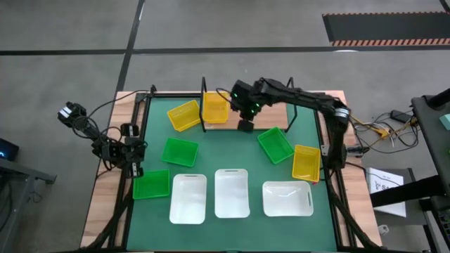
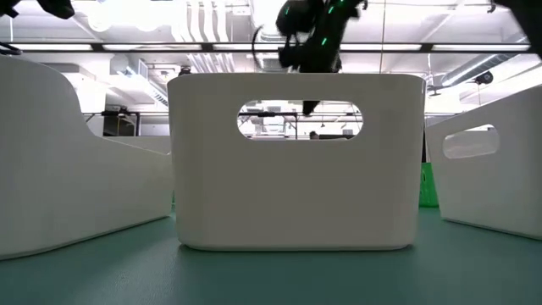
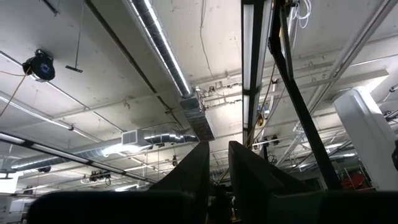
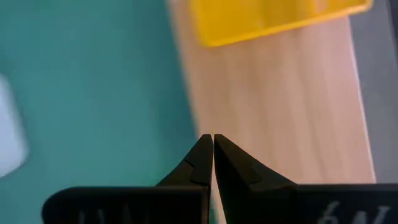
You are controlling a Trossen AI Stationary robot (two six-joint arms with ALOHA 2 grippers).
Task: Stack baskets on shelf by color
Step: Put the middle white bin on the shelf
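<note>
The wooden shelf with black posts stands at the mat's far edge. One yellow basket sits on its left end and also shows in the right wrist view. A second yellow basket lies on the mat just left of the shelf, and a third lies at the right. Three green baskets and three white ones lie on the mat. My right gripper is shut and empty over the shelf board's near edge. My left gripper waits at the table's left, pointing up, its fingers a narrow gap apart.
The green mat covers the table. The shelf's black posts stand on either side of my right arm. In the low view the middle white basket fills the foreground, with my right gripper above it.
</note>
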